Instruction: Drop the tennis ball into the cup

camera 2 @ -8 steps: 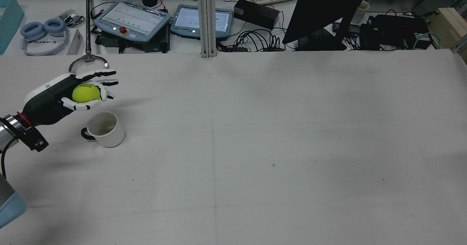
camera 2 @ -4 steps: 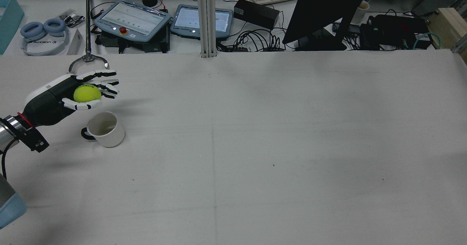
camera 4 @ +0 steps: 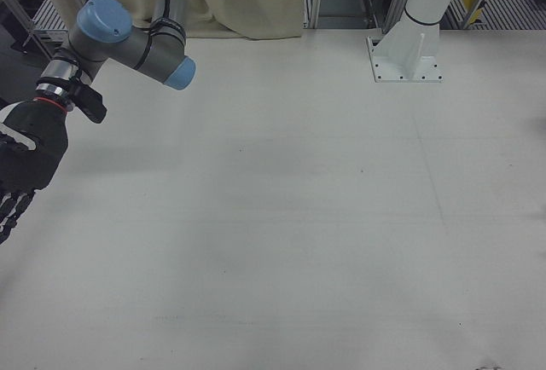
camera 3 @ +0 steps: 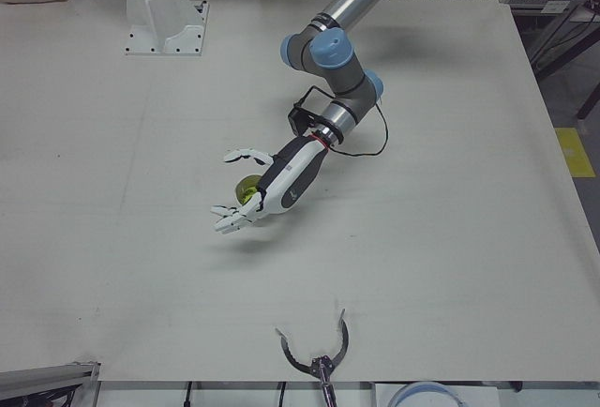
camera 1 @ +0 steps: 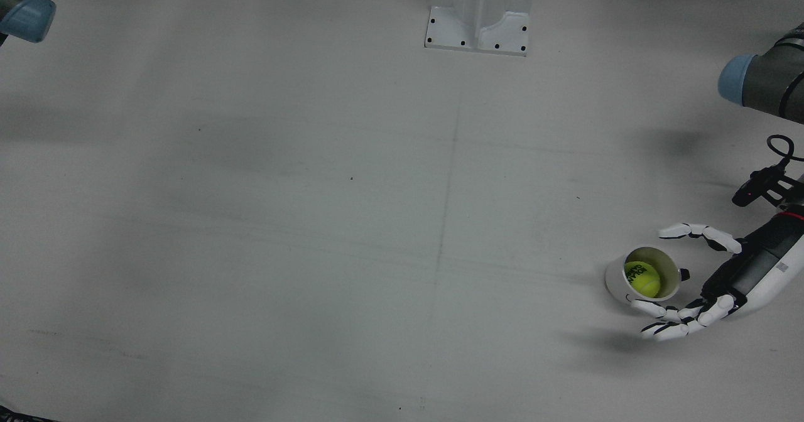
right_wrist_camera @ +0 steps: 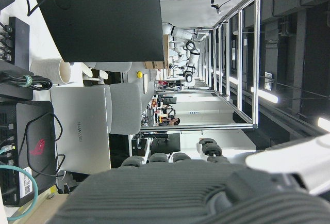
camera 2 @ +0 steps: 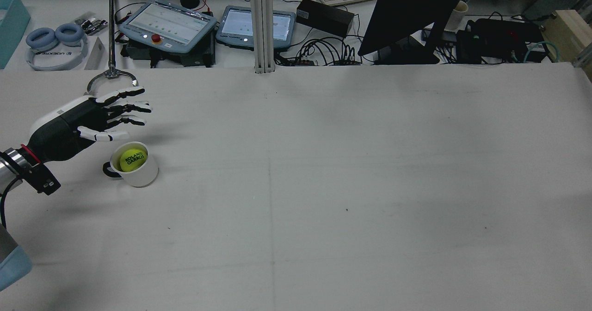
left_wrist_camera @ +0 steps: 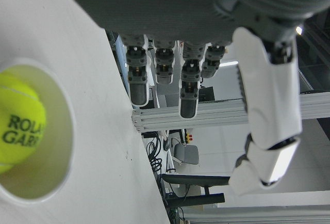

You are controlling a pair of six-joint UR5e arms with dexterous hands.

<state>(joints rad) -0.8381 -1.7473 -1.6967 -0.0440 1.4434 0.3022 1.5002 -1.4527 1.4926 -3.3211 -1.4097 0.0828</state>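
— Near the table's (camera 2: 323,186) left side in the rear view, what is written on the ball (camera 2: 132,159)?

— "ROLAND GARROS" in black letters on yellow felt. The left hand view shows only "ROLA" and "GARR" before the curve hides the rest.

— Any other writing?

— The blue headphones (camera 2: 54,42) beyond the far edge carry a word on the band, too small to read surely. The laptop (right_wrist_camera: 82,131) in the right hand view says "HUAWEI".

— How much room is around the cup (camera 2: 134,164)?

— Plenty. It stands upright toward the left side, and the table is bare across its middle and right. A metal claw on a pole (camera 2: 111,72) sits at the far edge, just beyond the fingers.

— What is in the cup?

— The ball, sitting inside below the rim; the black handle points toward the arm.

— And the left hand (camera 2: 88,116)?

— Released: fingers spread, holding nothing, hovering just beside the cup. In the front view its fingers (camera 1: 675,321) arc around the cup on two sides without touching it.

— The right hand (camera 4: 21,170)?

— At the table's edge, away from the cup; its fingers point roughly level, empty, and look apart.
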